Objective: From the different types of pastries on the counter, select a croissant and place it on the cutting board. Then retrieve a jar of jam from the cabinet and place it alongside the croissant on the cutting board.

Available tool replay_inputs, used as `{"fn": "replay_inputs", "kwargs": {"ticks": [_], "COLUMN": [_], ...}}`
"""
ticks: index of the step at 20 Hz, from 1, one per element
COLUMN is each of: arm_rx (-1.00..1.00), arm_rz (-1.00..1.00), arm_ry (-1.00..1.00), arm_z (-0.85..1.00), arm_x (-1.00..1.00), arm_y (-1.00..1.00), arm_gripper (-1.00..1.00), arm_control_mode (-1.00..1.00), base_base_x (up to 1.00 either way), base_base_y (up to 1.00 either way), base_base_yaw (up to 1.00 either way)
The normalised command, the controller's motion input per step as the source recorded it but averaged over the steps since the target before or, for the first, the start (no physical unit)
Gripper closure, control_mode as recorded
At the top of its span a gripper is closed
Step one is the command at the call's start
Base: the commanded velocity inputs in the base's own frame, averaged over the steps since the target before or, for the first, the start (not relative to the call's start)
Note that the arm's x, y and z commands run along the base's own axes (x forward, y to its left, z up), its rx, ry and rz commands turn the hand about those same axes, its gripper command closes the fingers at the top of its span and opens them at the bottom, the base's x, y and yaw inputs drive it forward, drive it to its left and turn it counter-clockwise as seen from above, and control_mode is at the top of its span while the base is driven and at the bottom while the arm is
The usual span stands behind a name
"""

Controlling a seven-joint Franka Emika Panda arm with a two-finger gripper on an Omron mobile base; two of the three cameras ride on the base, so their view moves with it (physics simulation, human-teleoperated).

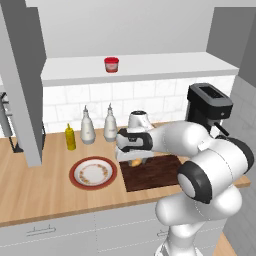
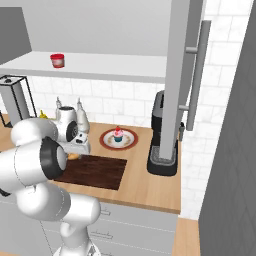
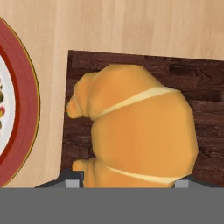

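Left base view: the round red-rimmed plate (image 1: 93,173) at lower left sits bare on the counter (image 1: 35,187), just beside the dark cutting board (image 1: 155,173). Up top, the jam jar (image 1: 111,64) stands upright on the white cabinet shelf (image 1: 165,65), red lid on. The gripper (image 1: 135,161) is low over the board's left end, jaws closed in on the croissant (image 1: 136,162); whether the pastry touches the wood is hard to tell here. In the hand view the croissant (image 3: 135,131) spreads over the board's corner (image 3: 192,78), its long axis running top to bottom of the frame, both tips curling toward the left. The right base view brings something extra: a second plate (image 2: 106,142) at centre, carrying the pink-frosted cupcake (image 2: 118,134), with the black coffee machine (image 2: 161,140) to its right.
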Motion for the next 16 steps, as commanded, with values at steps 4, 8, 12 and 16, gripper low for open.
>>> {"fn": "replay_inputs", "kwargs": {"ticks": [4,8,12,16], "arm_rx": [-0.11,-0.03,0.00,0.07], "arm_rz": [0.05,0.04,0.01,-0.04], "arm_ry": [-0.01,0.00,0.01,0.22], "arm_z": [0.00,0.00,0.00,-0.02], "arm_x": [0.00,0.00,0.00,-0.01], "arm_y": [-0.06,-0.34,-0.27,0.00], "arm_gripper": [1.00,1.00,1.00,1.00], "arm_control_mode": [-1.00,-1.00,-1.00,-1.00], "base_base_x": [0.00,0.00,0.00,0.00], "base_base_y": [0.00,0.00,0.00,0.00], "base_base_yaw": [0.00,0.00,0.00,0.00]}}
